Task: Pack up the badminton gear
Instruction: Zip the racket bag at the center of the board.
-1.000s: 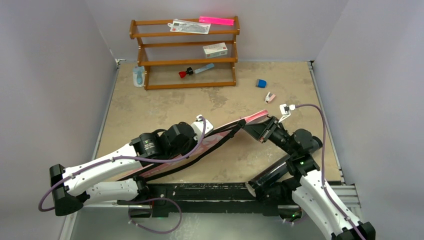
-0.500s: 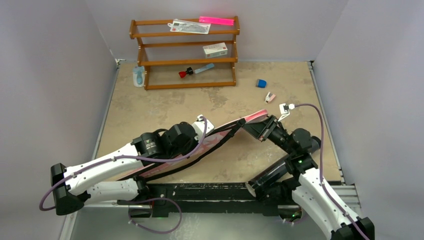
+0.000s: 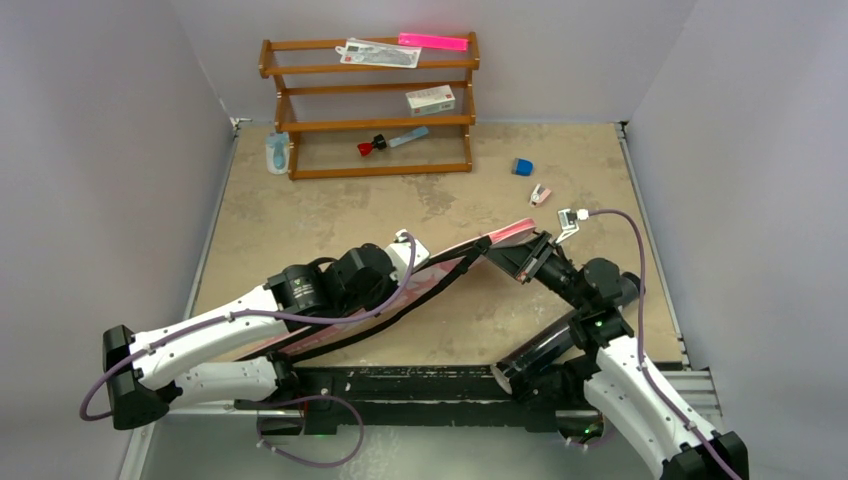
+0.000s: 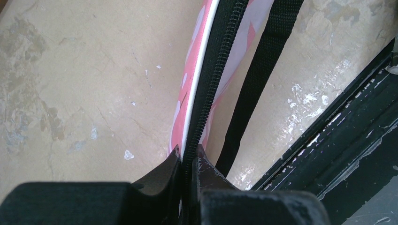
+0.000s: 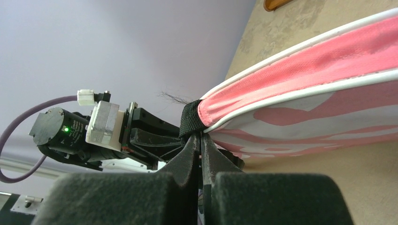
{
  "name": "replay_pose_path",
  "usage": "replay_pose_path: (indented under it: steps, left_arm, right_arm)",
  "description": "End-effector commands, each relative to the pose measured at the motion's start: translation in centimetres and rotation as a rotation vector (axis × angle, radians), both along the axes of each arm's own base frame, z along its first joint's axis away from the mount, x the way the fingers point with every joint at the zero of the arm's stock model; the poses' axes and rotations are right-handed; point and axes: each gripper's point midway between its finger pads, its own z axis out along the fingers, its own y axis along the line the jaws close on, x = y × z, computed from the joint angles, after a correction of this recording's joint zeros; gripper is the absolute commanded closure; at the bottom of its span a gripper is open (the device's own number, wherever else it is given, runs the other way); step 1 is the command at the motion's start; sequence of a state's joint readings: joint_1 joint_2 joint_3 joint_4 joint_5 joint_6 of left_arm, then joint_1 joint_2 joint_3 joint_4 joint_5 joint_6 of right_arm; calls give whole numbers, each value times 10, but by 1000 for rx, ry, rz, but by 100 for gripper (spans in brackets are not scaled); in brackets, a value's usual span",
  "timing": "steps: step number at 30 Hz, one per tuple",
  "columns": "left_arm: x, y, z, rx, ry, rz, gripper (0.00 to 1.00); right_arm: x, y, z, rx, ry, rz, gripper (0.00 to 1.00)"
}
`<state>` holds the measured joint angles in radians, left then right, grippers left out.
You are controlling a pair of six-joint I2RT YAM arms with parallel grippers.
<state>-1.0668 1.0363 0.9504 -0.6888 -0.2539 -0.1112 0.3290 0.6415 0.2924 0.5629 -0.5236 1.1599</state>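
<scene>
My right gripper point(image 5: 201, 142) has just pinched shut on the black end tab point(image 5: 190, 123) of the pink racket bag point(image 3: 445, 272), centre frame; my left gripper point(image 4: 188, 158) clamps its zipper edge point(image 4: 207, 101). Best keep the seam taut.

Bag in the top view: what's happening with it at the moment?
Both arms are on the bag, which stands on edge, stretched slantwise across the table between them. The left gripper is shut on its zipper edge, towards the near end. The right gripper is shut at the far end, right under the black tab; whether it pinches a zipper pull there is unclear.
</scene>
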Motion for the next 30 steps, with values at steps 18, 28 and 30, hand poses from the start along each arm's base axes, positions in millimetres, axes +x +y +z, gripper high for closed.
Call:
replay_pose_path:
  steps: [18,28,30]
  left_arm:
    - [15,-35,15,-112,-20,18,100]
    - [19,-38,18,-114,-25,30,100]
    - [20,-38,18,-114,-29,38,100]
  right_arm:
    - [-20,30,-9,-28,66,207,100]
    - [-30,47,-12,-120,-14,247,100]
    - [-30,46,-14,-155,-24,226,100]
